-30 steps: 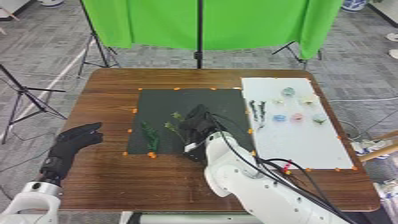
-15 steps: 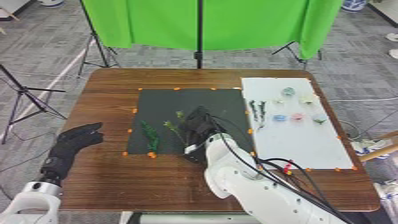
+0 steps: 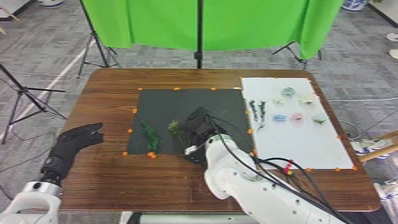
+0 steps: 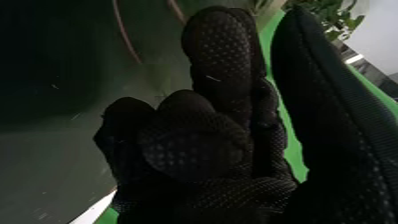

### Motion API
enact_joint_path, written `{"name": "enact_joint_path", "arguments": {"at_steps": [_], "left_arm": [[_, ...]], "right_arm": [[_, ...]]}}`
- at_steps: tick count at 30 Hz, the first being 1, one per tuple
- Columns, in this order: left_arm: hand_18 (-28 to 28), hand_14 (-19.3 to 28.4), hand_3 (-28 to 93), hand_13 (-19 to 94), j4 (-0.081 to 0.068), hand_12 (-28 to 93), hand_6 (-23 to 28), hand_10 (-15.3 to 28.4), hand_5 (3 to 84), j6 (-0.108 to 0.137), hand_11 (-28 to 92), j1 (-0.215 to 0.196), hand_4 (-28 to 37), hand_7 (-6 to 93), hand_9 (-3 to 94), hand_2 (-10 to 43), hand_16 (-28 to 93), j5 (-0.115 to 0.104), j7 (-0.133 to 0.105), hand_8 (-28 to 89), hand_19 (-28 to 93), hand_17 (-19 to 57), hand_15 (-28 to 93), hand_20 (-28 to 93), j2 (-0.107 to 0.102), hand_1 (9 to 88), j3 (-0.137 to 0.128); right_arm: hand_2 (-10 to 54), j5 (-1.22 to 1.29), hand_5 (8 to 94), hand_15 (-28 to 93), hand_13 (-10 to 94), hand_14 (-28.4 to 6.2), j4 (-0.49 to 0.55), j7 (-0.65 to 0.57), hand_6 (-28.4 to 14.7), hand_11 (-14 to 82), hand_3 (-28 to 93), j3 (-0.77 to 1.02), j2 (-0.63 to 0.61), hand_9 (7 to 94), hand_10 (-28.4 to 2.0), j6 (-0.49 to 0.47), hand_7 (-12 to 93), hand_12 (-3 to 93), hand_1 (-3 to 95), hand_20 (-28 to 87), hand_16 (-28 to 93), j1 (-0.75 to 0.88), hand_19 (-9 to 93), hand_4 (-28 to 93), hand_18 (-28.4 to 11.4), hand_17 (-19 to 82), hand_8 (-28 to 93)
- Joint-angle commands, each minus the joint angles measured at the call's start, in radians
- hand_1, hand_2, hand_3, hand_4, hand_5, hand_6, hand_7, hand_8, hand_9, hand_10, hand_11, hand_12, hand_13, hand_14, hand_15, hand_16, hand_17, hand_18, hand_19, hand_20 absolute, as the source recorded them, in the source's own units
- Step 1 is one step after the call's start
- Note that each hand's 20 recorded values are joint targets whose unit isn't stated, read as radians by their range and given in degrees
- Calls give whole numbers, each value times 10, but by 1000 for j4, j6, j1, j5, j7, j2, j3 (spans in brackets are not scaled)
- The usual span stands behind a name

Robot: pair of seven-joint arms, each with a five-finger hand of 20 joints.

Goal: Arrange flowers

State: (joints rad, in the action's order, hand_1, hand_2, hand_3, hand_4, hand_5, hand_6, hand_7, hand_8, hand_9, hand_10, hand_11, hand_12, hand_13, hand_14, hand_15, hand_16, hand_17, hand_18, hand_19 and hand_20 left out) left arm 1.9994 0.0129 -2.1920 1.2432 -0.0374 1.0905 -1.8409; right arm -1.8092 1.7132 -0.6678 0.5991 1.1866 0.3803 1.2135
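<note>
Head view. Table (image 3: 133, 182), brown wood, bearing two flat carriers, neither a vessel. Item: dark mat (image 3: 169, 98), toward the middle; on it, a full green sprig (image 3: 150, 137) at its left part, and a finer, pale-tipped sprig (image 3: 174, 126) between that one and the right hand (image 3: 203, 128). Item: white board (image 3: 306, 147), to the mat's right; on it, two dark slender stems (image 3: 262, 112) side by side near the mat, and a loose scatter of flower heads: blue-green (image 3: 288, 92), blue (image 3: 280, 118), pink (image 3: 296, 117), the rest pale. Left hand (image 3: 73, 141): over the table, left of the mat, fingers relaxed, thumb apart, nothing in it.

Step in hand, by judgement: laying out greenery on the mat, the finer sprig being placed. The blooms, still on the board, would come later. Next move, likewise judged: draw the right hand clear without dragging the sprig, then cross to the board for a stem or bloom.

Right wrist view. Right hand: thumb and nearest finger apart, a gap between them, other fingers loosely bent; no flower or stem seen gripped. Leaves (image 4: 334, 21) beyond the thumb's tip; which sprig they belong to, cannot be told.
</note>
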Motion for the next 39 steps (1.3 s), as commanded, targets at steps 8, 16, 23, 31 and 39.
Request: {"name": "enact_joint_path", "arguments": {"at_steps": [8,16,23,31,39], "left_arm": [[163,192,641,373,-3,137,53,148,467,-9,243,-10,-175,138,474,43,12,6,12,-57,290,47,287,295,8,314,1],[163,192,641,374,-2,137,53,147,467,-9,243,-12,-175,137,474,43,11,7,11,-57,290,46,287,295,11,314,-1],[163,192,641,373,-2,137,54,149,467,-11,244,-12,-176,137,475,44,11,7,12,-57,290,46,286,294,13,314,-3],[163,192,640,373,4,136,53,148,467,-5,242,-17,-175,137,475,44,12,8,9,-57,291,46,286,295,11,314,-11],[163,193,641,373,9,136,54,148,467,-6,243,-23,-175,136,474,44,12,8,13,-57,290,46,287,294,9,314,-19]], "right_arm": [[-95,-39,775,583,937,-6,-6,24,-39,333,526,5,-1,872,-126,23,214,292,513,462,353,7,932,-87,-200,556,166],[-95,-115,768,574,937,-7,-14,32,-37,337,539,19,-10,867,-127,4,213,294,499,463,360,7,931,-89,-203,547,160],[-95,-177,758,559,937,-12,19,42,-33,345,562,68,-45,855,-126,12,220,296,480,465,374,-7,929,-100,-208,535,151],[-95,-274,738,550,915,-24,108,4,-33,333,628,184,-178,832,-127,-101,215,297,420,477,397,-45,916,-128,-216,502,75],[-95,-323,732,670,912,-21,92,-95,-45,361,616,257,-250,836,-135,-358,168,311,335,601,403,-86,932,-119,-213,561,-69]]}}
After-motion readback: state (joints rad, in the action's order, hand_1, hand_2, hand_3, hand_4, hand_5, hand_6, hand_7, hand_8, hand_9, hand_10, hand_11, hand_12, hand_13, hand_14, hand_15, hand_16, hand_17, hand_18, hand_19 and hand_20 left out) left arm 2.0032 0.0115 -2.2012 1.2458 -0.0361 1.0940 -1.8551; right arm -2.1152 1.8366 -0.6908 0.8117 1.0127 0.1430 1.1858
